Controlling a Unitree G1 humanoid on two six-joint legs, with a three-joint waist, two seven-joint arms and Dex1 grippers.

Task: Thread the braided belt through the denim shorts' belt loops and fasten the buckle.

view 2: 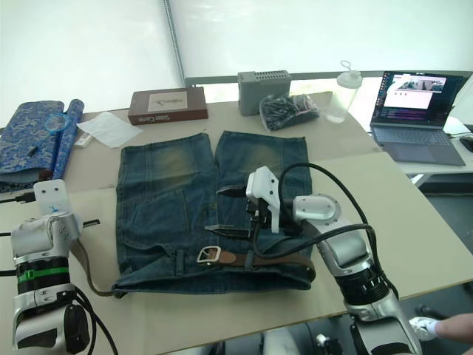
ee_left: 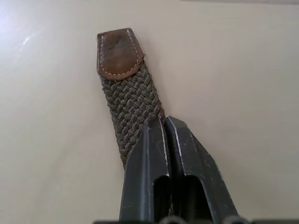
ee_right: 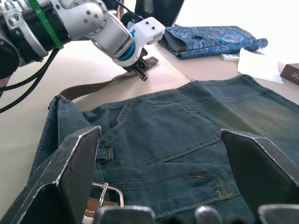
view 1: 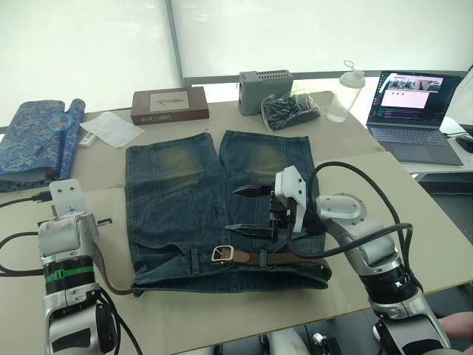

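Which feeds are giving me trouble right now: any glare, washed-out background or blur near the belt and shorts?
Left eye view: the backdrop behind the table is blown out white, but the denim shorts and buckle are evenly lit. Left wrist view: the braided belt weave is sharp, with soft glare on the tabletop. Right wrist view: the right hand fingers are sharp up close.
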